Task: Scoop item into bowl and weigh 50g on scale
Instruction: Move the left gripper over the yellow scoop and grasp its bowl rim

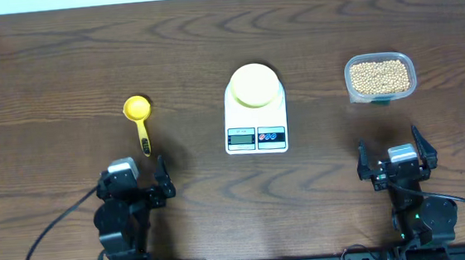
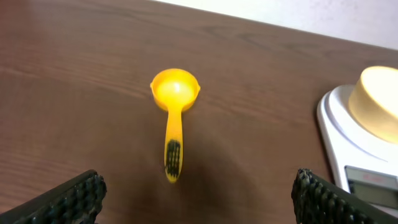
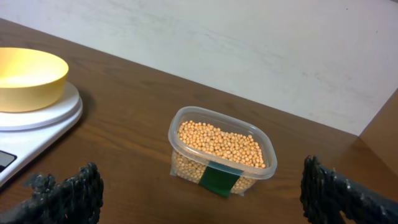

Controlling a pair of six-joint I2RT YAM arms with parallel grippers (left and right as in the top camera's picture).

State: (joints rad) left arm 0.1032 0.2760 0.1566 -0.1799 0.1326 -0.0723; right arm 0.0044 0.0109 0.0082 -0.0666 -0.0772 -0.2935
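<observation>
Nothing started yet, as far as I can judge; my left gripper hangs at the near left with its jaws spread wide and empty, and my right gripper does the same at the near right. Just beyond the left one lies the yellow scoop, handle pointing back at me, which I reckon makes it an easy grab. In the middle is the scale, display on the near edge, with the bowl already on its platform, presumably so the weight reads while I pour. Far right, ahead of my right gripper, is the clear tub full of beans.

Overhead gives the whole layout; the left wrist shows more clearly that the scoop's cup is empty and the handle has a black patch; only the right wrist shows the tub's green label and the empty inside of the bowl; I can't read the display anywhere.
</observation>
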